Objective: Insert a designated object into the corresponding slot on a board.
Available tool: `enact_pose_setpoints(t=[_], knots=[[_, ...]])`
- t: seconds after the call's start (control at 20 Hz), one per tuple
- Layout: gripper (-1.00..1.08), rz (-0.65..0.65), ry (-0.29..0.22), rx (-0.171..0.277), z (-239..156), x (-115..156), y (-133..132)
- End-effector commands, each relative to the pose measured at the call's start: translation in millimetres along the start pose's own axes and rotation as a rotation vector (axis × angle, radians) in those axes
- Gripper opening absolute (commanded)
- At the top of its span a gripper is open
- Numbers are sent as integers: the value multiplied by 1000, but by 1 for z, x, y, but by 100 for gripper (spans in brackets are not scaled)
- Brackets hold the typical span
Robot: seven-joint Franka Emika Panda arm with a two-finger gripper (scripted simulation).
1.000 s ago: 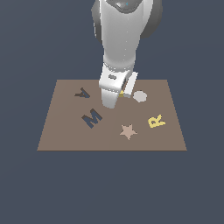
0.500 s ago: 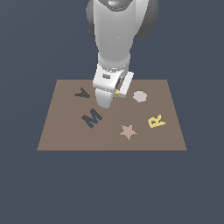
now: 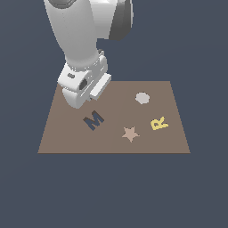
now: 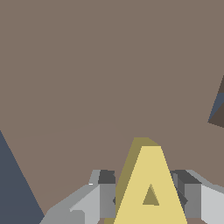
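Gripping the yellow A block (image 4: 151,188) between its two grey fingers (image 4: 105,199), the gripper (image 4: 148,199) is closed on the piece from either side, one pad pressed against each slanted leg of the letter. In the wrist view the A stands right in front of the camera, its apex pointing away from the fingers, its triangular hole showing plainly between them, and the brown board (image 4: 100,74) fills the frame behind it. A dark sliver (image 4: 217,109) shows at the frame's edge; what it is cannot be told from here.

Out in the exterior view, the white Panda arm (image 3: 82,49) leans down over the board's (image 3: 173,142) far corner on the exterior view's left, and its bulky wrist blocks the sight of the fingers and the yellow A entirely. The A-shaped slot cannot be seen either; it may be hidden behind the arm, but that cannot be confirmed. Whether the block touches the board surface is not clear from either view.

Elsewhere on the board: the dark M shape (image 3: 94,120) lies just beside the wrist, toward the near edge. The tan star (image 3: 130,133) sits near the middle front, the yellow R (image 3: 159,123) is further to the exterior view's right, and a pale grey round piece (image 3: 142,98) rests behind them, well apart from the arm.
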State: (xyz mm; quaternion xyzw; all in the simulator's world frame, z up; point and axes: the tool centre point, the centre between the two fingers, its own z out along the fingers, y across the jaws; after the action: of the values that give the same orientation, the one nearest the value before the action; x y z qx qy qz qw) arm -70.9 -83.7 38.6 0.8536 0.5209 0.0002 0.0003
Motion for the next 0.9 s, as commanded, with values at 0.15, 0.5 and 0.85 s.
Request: enact_pose_setpoints(t=[0.15, 0.5, 0.85], knots=[[-100, 40, 0, 0, -2, -28, 12], [-100, 44, 0, 0, 1, -30, 13], [100, 44, 0, 0, 8, -30, 14]])
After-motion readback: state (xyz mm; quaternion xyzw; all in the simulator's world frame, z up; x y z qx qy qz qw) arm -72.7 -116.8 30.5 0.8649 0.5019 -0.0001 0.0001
